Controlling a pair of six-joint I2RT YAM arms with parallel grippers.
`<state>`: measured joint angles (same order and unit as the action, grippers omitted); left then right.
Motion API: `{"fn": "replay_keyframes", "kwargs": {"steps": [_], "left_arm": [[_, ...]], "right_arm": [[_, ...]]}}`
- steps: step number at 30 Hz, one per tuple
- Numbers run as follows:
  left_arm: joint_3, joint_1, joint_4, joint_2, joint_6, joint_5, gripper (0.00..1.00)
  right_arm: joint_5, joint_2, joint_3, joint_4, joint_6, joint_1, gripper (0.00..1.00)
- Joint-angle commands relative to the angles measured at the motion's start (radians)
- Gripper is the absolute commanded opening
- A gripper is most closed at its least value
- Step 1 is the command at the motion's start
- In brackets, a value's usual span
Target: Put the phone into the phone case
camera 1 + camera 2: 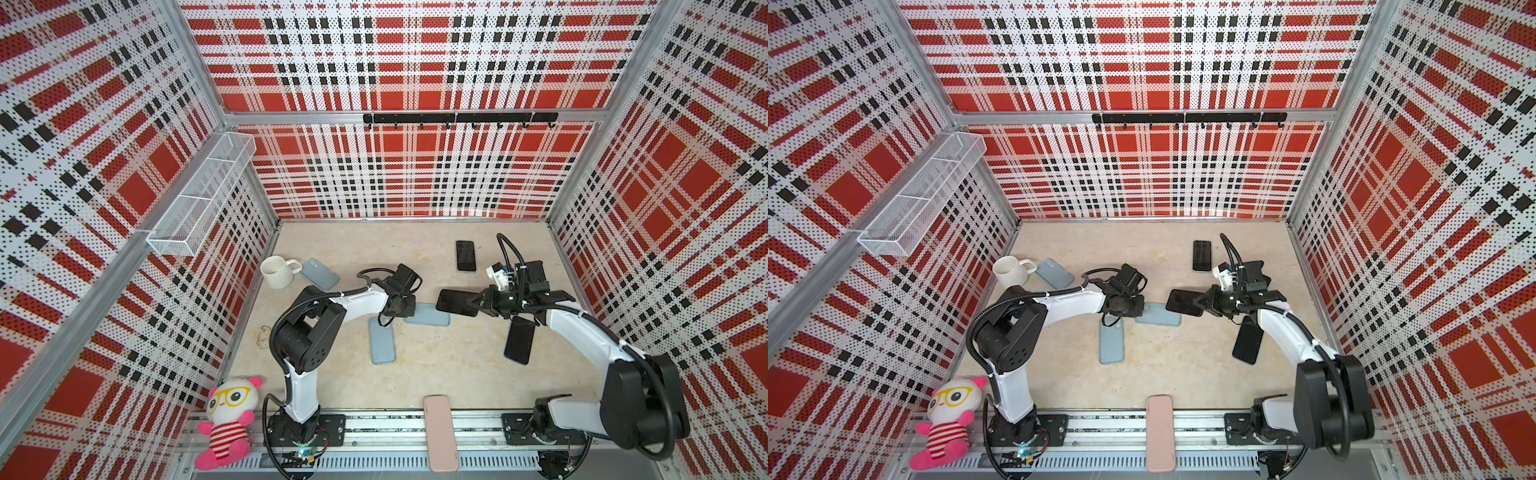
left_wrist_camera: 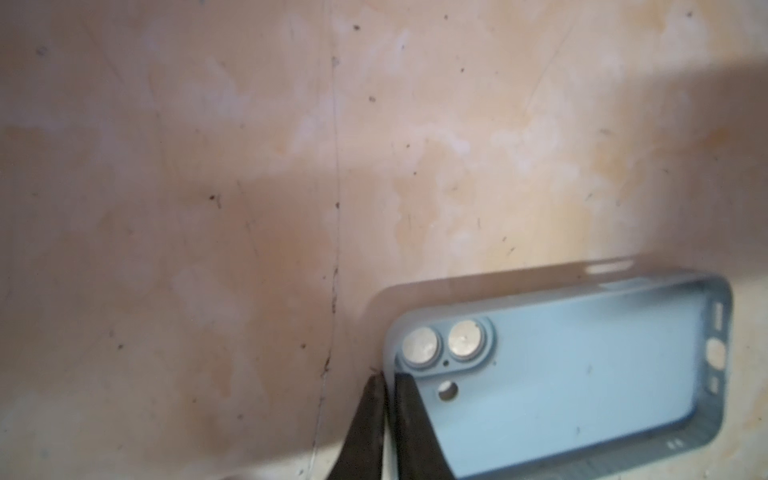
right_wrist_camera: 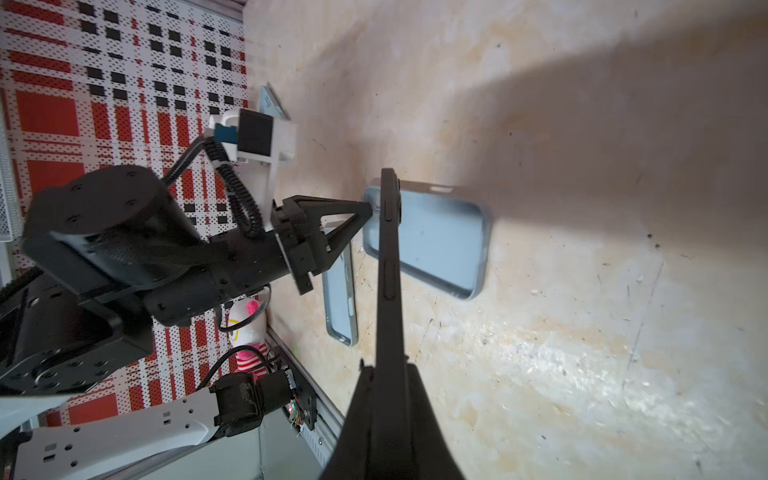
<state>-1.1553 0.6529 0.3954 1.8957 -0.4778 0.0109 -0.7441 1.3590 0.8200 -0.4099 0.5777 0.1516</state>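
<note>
Blue case (image 1: 430, 316): left gripper (image 2: 388, 380) clamped on its rim. Right gripper (image 3: 386, 370) clamped on black phone (image 1: 453, 302) at 3 o'clock. Spare case (image 1: 382, 340) at 7 o'clock; beige tabletop (image 1: 436, 374), plaid walls (image 1: 415, 174).

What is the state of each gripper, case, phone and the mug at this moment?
left gripper: shut on middle blue case wall.
right gripper: shut on held phone, in the air.
middle blue case: open side up, empty.
near blue case: flat, open side up, empty.
mug: upright, empty.
back phone: flat, screen dark.
</note>
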Motion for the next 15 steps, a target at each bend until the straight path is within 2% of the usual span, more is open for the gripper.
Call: {"fn": "replay_keyframes", "kwargs": {"steps": [1, 4, 6, 10, 13, 15], "left_arm": [[0.033, -0.008, 0.028, -0.024, 0.048, -0.045, 0.12], [0.048, -0.029, 0.018, -0.031, 0.055, -0.098, 0.13], [0.062, -0.044, 0.000, -0.036, 0.052, -0.138, 0.14], [0.089, -0.070, -0.032, -0.054, 0.035, -0.167, 0.25], [0.105, -0.094, -0.062, -0.071, 0.029, -0.215, 0.40], [0.101, -0.103, -0.061, -0.075, 0.036, -0.239, 0.44]], "right_arm": [[-0.052, 0.043, 0.064, 0.023, -0.057, 0.018, 0.01], [-0.062, 0.103, 0.115, -0.053, -0.104, 0.023, 0.02], [-0.068, 0.122, 0.121, -0.045, -0.091, 0.046, 0.02], [-0.134, 0.164, 0.102, 0.025, -0.049, 0.084, 0.01], [-0.186, 0.218, 0.096, 0.110, -0.032, 0.086, 0.01], [-0.203, 0.252, 0.111, 0.128, -0.032, 0.092, 0.00]]}}
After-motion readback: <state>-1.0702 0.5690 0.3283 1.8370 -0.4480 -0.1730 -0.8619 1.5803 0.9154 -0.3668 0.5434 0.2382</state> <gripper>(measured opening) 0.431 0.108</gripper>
